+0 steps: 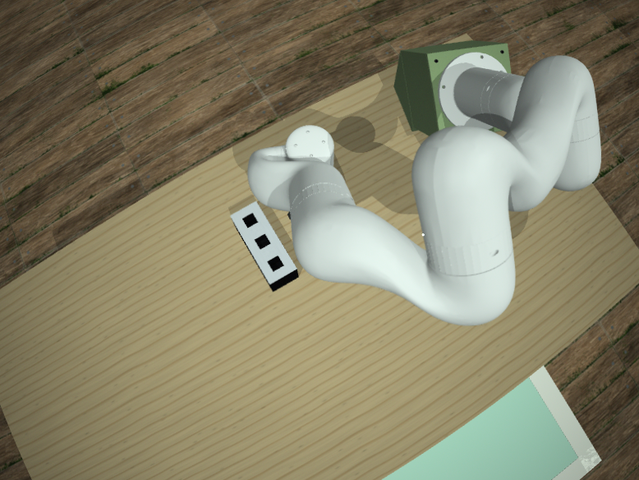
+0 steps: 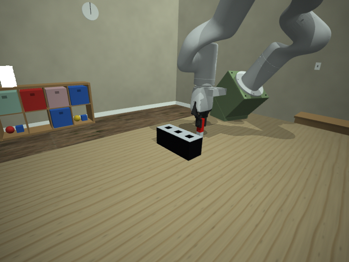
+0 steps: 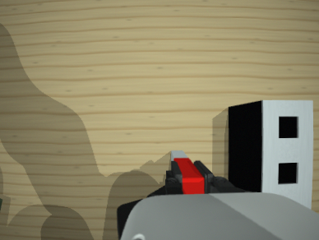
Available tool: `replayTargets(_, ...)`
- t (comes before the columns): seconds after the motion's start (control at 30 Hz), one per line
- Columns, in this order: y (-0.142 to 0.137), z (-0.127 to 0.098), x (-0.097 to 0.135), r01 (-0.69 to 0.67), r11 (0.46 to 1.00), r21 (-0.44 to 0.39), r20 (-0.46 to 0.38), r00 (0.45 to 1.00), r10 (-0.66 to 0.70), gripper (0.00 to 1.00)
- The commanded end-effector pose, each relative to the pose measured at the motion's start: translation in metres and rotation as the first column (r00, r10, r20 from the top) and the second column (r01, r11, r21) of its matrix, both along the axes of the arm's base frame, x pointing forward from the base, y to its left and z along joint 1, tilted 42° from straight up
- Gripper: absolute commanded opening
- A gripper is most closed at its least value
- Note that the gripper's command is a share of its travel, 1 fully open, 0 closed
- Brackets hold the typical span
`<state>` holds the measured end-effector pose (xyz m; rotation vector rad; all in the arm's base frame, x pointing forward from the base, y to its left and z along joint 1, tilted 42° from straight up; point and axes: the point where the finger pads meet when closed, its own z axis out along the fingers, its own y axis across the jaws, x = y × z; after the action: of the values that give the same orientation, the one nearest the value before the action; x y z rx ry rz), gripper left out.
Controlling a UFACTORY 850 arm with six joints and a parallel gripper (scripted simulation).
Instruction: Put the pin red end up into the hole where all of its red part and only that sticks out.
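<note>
Pin (image 2: 200, 126) gripped upright in claw (image 2: 200, 120), beside block (image 2: 180, 143) on striped wooden table (image 2: 141, 203), cubby shelf (image 2: 90, 102) against beige wall

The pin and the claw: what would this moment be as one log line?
gripper: shut on pin | pin: upright, red end up, beside block | holes: all three vacant

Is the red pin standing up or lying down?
Standing up. The pin is upright beside the block, red end on top, with the claw shut on its red part. It's not in a hole yet.
</note>
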<state>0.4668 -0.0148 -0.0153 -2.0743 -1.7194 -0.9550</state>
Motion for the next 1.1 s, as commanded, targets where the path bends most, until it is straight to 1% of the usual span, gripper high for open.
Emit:
replayTargets(0.0,-0.0005,0.0003,0.0004,0.001,1.0,0.0,0.001,1.0,-0.001,0.0)
replayTargets(0.53,-0.0005,0.0003,0.0004,0.001,1.0,0.0,0.001,1.0,-0.001,0.0)
replayTargets(0.57,-0.0056,0.007,-0.0028,-0.001,1.0,0.001,0.0,1.0,0.001,0.0)
replayTargets(1.07,-0.0056,0.007,-0.0028,-0.001,1.0,0.001,0.0,1.0,0.001,0.0)
